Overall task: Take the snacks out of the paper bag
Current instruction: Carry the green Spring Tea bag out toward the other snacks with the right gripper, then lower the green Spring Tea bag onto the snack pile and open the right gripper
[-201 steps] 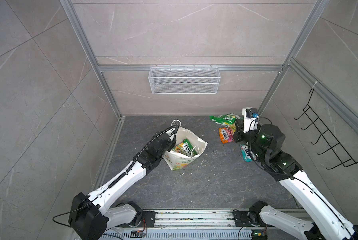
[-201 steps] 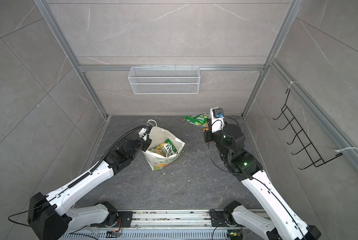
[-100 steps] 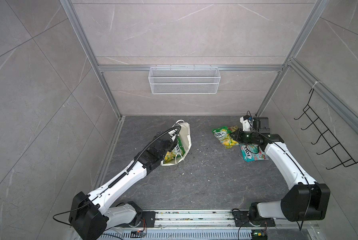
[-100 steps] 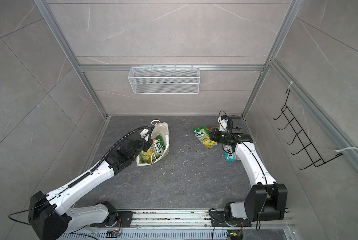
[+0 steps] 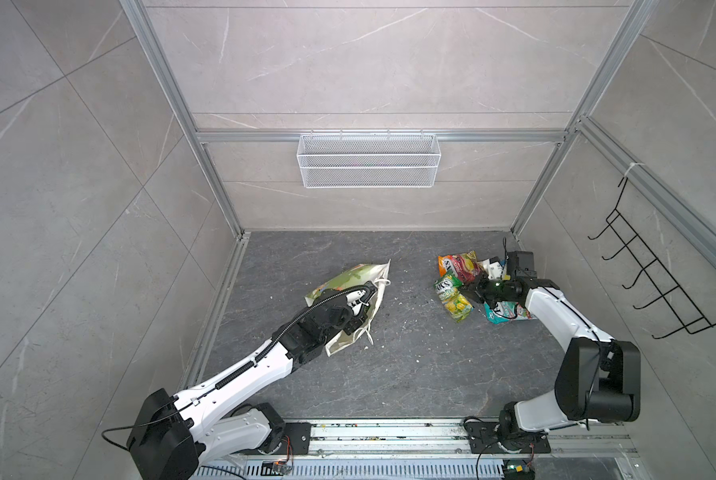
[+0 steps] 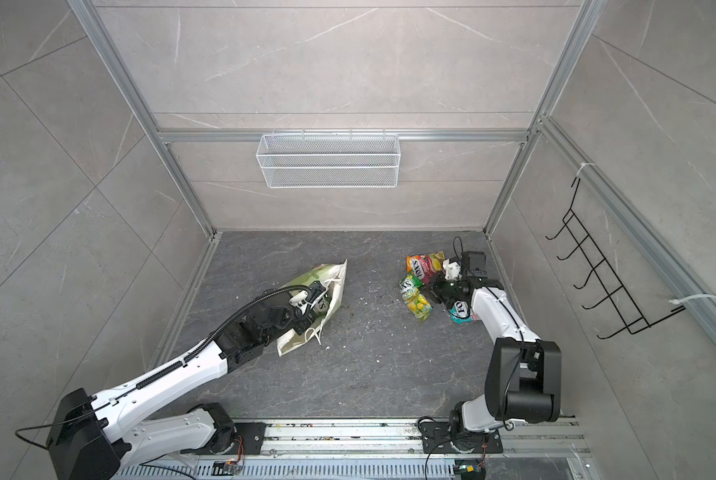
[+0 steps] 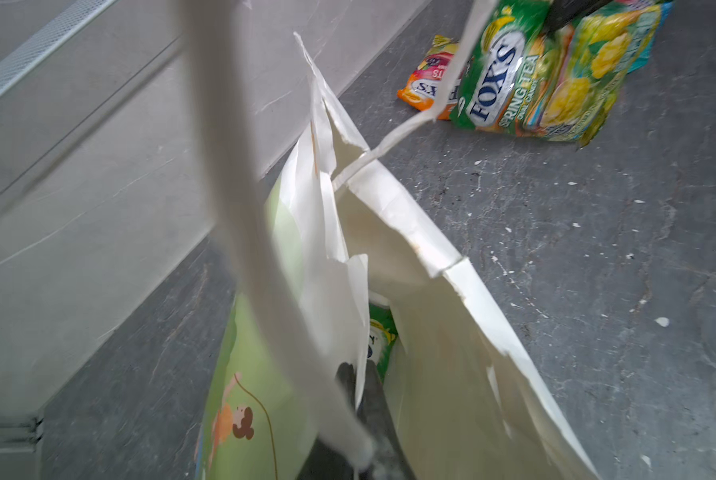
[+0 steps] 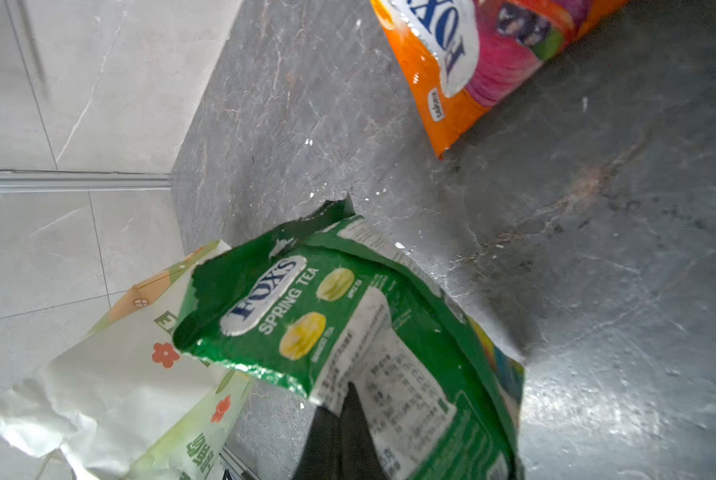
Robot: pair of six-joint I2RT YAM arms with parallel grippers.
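Left claw pinched tight on the rim of the paper bag. Bag leans over on the floor, left of middle; one green pouch shows inside. Right claw clamped on a green-yellow pouch, near the orange pouch, teal pouch near, far right.

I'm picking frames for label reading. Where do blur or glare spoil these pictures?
Left wrist view: the white handle is a defocused smear across the lens, while the green Spring Tea pouch beyond reads sharply. Right wrist view: glare whitens the floor, and the paper bag is washed out. Both top views: evenly lit, sharp.
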